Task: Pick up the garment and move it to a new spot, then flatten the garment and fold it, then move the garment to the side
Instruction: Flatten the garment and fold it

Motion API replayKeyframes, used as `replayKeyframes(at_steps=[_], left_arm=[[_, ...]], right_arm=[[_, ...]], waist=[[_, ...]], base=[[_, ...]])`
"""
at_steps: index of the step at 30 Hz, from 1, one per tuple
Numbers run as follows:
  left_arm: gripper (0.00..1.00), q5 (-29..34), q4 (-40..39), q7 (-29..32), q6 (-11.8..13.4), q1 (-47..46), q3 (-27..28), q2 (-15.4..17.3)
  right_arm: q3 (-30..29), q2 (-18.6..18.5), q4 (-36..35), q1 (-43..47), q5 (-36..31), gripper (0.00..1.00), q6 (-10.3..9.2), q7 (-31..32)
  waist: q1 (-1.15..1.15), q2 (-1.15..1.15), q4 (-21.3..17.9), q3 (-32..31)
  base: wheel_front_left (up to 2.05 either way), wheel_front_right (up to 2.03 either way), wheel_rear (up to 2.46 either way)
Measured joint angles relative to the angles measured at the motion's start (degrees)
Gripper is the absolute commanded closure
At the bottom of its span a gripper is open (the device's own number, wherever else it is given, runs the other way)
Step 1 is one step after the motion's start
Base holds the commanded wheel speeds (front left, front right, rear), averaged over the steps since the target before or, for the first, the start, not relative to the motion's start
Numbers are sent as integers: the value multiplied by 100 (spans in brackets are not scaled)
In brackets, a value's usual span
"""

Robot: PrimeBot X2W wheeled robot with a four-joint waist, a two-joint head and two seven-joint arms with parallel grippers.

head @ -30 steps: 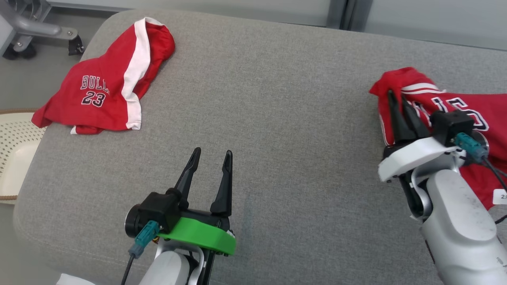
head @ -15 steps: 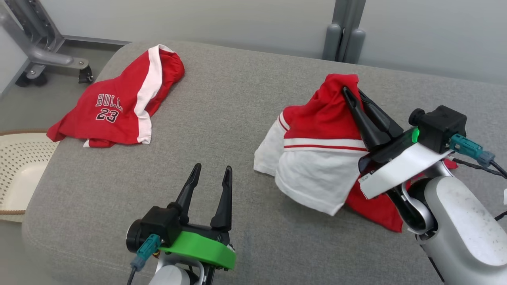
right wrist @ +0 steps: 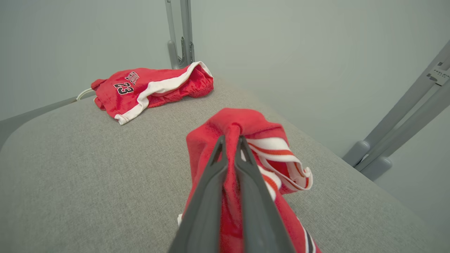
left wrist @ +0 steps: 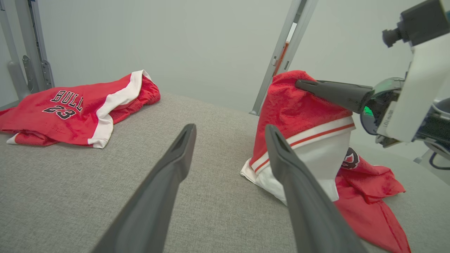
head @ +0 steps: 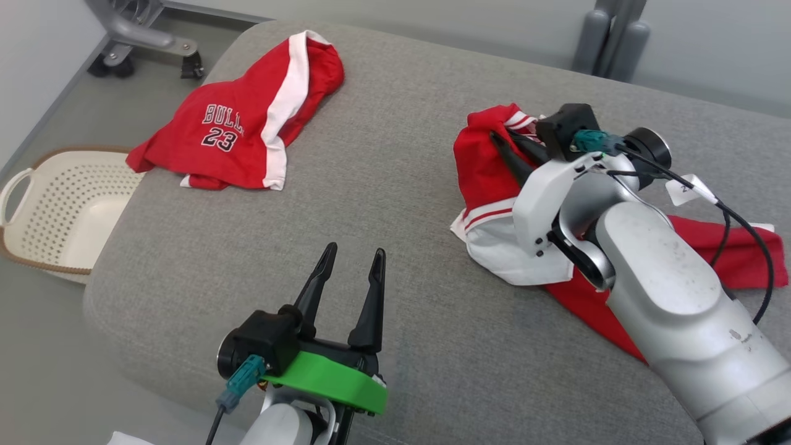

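Read the print first: the red shorts (head: 247, 130) show "BULL" over "23" in black and white letters, with a white band down the side. They lie well apart from the left gripper (head: 353, 250), ahead of it and off to its left. A white tag (head: 686, 190) hangs on the cable by the right wrist, and a small label (right wrist: 439, 73) sits on the grey post beyond the right gripper (right wrist: 230, 140); you cannot read either. The right gripper's fingers are pinched together on a bunched red fold of the garment (head: 482, 167). That fold is held up off the surface. The garment's white panel with red stripes hangs below the fingers, and the rest trails on the cushion under and behind the right arm. Part of a large printed digit shows on the garment, with no words you can make out. The left gripper's fingers stand apart, holding nothing, over the cushion's near part, with the garment just to its right. A cream perforated basket (head: 37, 185) sits on the floor far to the left gripper's left; you see its holed walls and base. The surface is a grey woven cushion (head: 383, 204) with rounded corners. Pale grey walls and grey metal posts (head: 609, 37) stand beyond it.
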Motion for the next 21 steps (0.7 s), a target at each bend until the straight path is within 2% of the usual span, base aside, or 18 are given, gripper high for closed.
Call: replayKeyframes(at_steps=[6,10,15,21], left_arm=[[0,-138,-30,1,75,-48,-101,1],[0,-137,-21,0,99,-54,-23,0],[0,-86,-9,1,104,-54,76,1],[0,59,19,0,79,-53,244,0]], right_arm=[[611,313,1477,-771,-218,0,1,-390],[929,459,2040,-1017,-222,0,0,-689],[1294,489,2342,-1168,-100,0,1,-1056],[1480,379,2493,-1396,-32,0,1,-1285]], waist=[[0,0,406,158],[0,0,533,237],[0,0,405,246],[0,0,35,148]], base=[[0,0,0],[0,0,0],[0,0,0],[0,0,0]])
